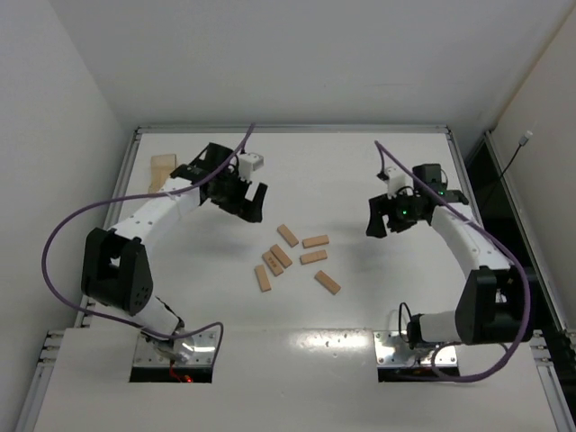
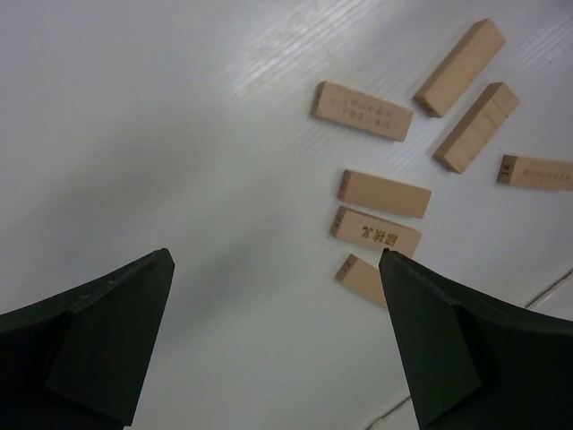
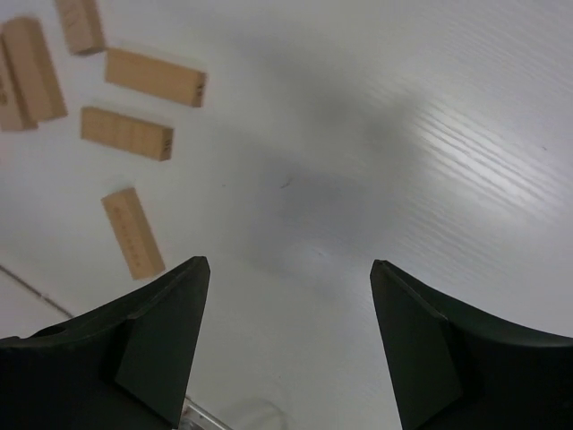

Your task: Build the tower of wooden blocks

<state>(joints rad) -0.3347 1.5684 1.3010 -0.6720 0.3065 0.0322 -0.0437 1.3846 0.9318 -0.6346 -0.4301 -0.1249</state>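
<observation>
both jaws spread wide, empty, loose wooden bars point(image 1: 281, 256) flat between them, pale box point(image 1: 163, 169) only overhead

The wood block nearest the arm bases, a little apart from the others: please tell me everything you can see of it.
This block is a small light-tan wooden bar, rectangular, with faint print on its top face. It lies flat and diagonal on the white table, apart from the other six blocks, touching only the table.

Block point(image 2: 535, 172) edge-cropped (print illegible)
</observation>
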